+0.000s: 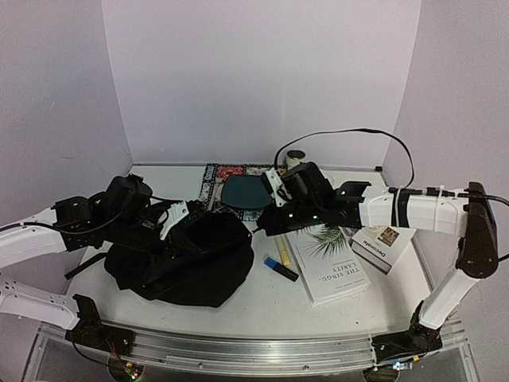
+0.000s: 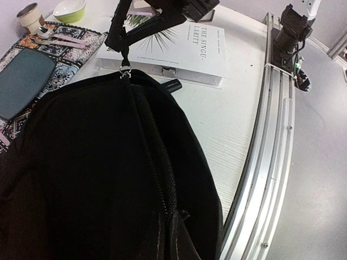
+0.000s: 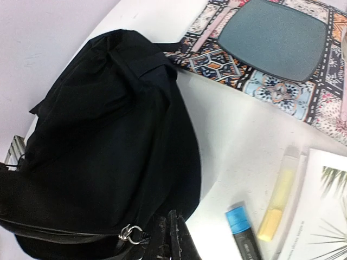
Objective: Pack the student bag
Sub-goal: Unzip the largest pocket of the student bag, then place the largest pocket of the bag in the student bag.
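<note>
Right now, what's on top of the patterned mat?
A dark teal plate sits in the middle of the patterned mat, and cutlery lies at one end. The student bag covers part of the mat's edge, so anything there cannot be seen.

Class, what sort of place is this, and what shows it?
Probably a robot test bench: left arm and right arm bolted to a metal rail, plain walls around the table, a backpack and book laid out.

The student bag [image 3: 108, 146] is black, the mat [image 3: 282, 92] tile-patterned multicolour, the plate [image 3: 276, 38] grey-teal.
</note>
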